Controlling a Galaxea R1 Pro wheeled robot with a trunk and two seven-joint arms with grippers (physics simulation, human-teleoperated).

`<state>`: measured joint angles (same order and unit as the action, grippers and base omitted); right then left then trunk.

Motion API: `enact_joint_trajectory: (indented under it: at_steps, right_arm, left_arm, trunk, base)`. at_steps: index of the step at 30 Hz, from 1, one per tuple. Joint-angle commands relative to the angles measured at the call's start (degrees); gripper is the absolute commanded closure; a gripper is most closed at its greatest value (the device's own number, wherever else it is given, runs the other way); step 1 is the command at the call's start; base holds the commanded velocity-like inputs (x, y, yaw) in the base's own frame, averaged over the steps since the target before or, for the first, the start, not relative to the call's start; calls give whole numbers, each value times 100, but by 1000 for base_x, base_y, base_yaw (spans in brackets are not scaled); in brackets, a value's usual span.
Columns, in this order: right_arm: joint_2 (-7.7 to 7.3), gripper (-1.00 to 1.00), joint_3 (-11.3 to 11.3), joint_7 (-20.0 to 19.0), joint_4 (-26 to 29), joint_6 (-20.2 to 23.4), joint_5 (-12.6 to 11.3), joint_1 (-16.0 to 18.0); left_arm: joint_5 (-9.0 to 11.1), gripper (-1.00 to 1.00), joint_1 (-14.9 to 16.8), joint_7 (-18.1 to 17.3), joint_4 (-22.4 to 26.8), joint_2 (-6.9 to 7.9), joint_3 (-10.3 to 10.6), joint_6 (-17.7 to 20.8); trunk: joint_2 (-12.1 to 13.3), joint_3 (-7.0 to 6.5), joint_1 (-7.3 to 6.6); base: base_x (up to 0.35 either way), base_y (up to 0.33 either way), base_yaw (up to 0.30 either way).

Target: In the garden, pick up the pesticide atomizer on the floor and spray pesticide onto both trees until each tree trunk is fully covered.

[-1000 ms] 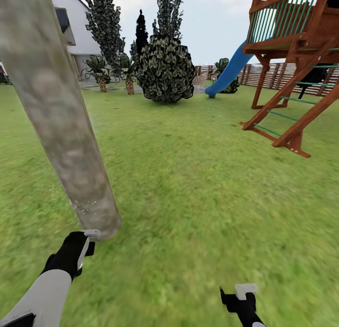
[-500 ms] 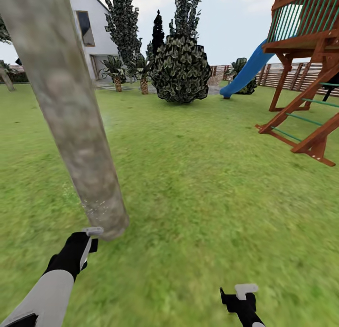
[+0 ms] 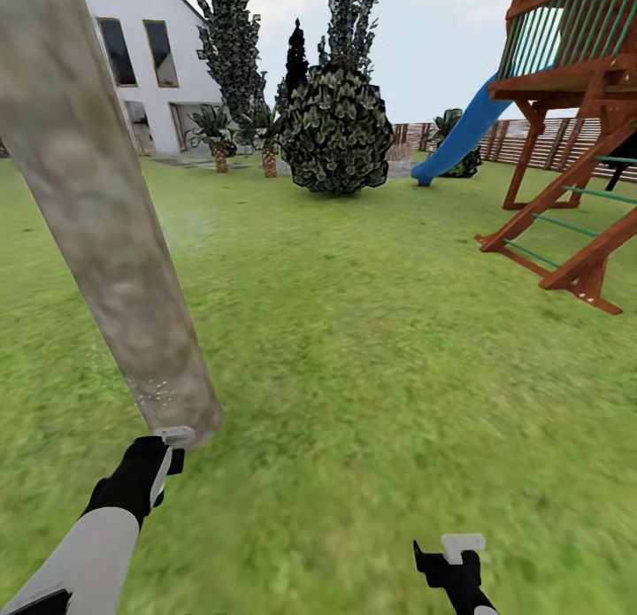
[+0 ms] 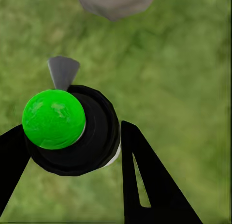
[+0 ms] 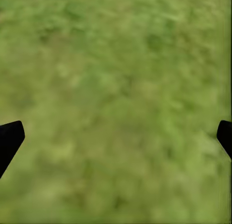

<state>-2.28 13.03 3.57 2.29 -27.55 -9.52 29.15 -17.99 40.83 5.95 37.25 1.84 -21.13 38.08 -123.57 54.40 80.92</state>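
Clearly our left gripper (image 4: 72, 146) pinches the pesticide atomizer (image 4: 67, 129); misaimed, its nozzle could miss the tree trunk (image 3: 106, 217); right jaws spread.

Bright, even daylight under a pale overcast sky (image 3: 416, 40); no clear light direction, no cast shadows, no glare. Green grass lawn (image 3: 380, 349) smears soft toward the head view's lower edge. Both wrist views blurred. Thick mottled grey-tan tree trunk (image 3: 106, 226) leans, wide-angle distortion.
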Motion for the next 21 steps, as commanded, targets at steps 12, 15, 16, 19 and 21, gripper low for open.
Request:
enact_joint_trajectory:
  at_steps: [12,15,16,19,21]
  right_arm:
    - [-9,-100,43,12,0,-13,-56,2]
    - [-9,-100,45,12,0,-13,-58,3]
    - [-13,-100,48,12,0,-13,-54,0]
    - [-18,-100,49,12,0,-13,-50,2]
    - [-18,-100,45,12,0,-13,-54,0]
  left_arm:
    - [10,100,110,-31,282,92,19,103]
    - [1,100,513,-33,415,79,32,159]
    - [-7,100,705,-33,432,38,39,326]
    - [-11,100,1112,-40,440,56,47,599]
    - [-16,100,1202,-42,441,97,48,618]
  trunk:
    - [-2,5,-1]
    - [-2,5,-1]
    - [-2,5,-1]
    - [-2,5,-1]
    - [-2,5,-1]
  base:
    - [-59,-157,269]
    - [-1,0,96]
    - [0,0,12]
    - [0,0,2]
    - [0,0,0]
